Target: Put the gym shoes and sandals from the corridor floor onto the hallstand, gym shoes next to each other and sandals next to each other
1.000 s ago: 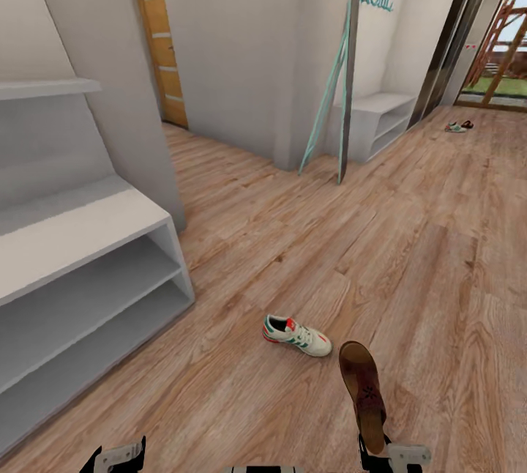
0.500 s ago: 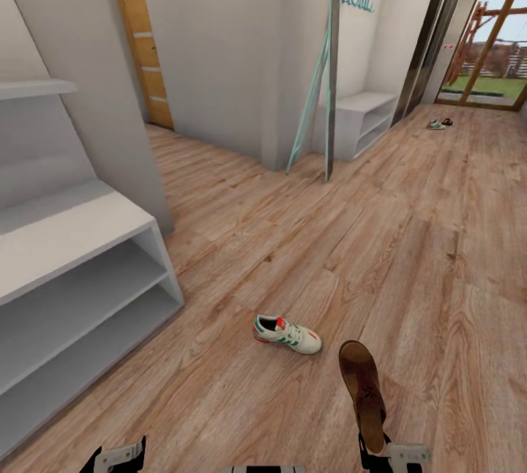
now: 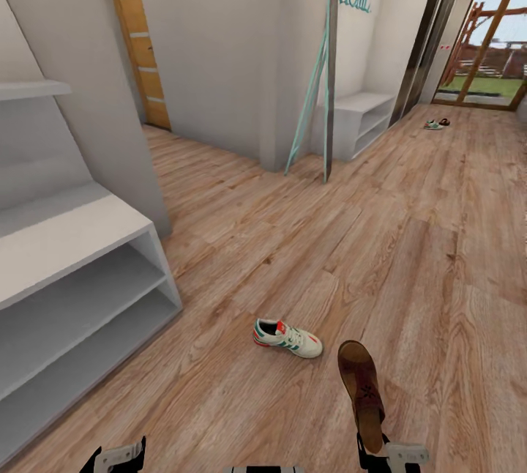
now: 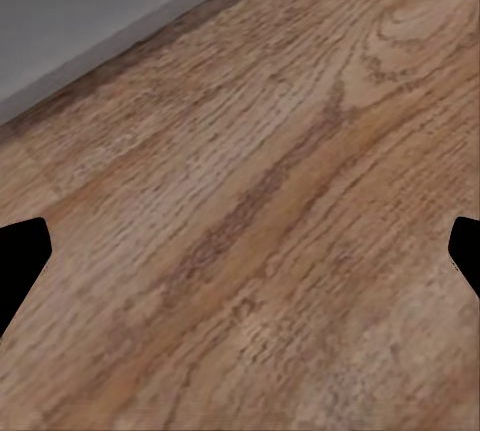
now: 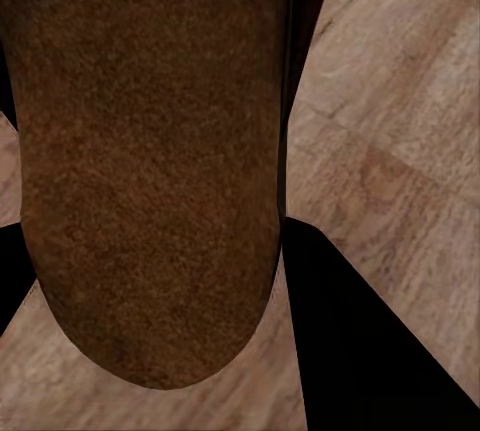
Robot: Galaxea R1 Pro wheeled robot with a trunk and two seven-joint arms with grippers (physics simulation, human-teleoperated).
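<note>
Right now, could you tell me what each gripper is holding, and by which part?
The right gripper holds a brown sandal by one end, its other end pointing away. The left gripper is open and empty.

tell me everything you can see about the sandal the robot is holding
The sandal is brown, with a leather-like, grainy tan-brown footbed and a darker strap crossing near its middle. It is gripped at one end by the right hand and sticks out forward above the corridor floor, rounded end away from the robot. Nothing else touches it. The right wrist view shows its rough sole surface up close.
</note>
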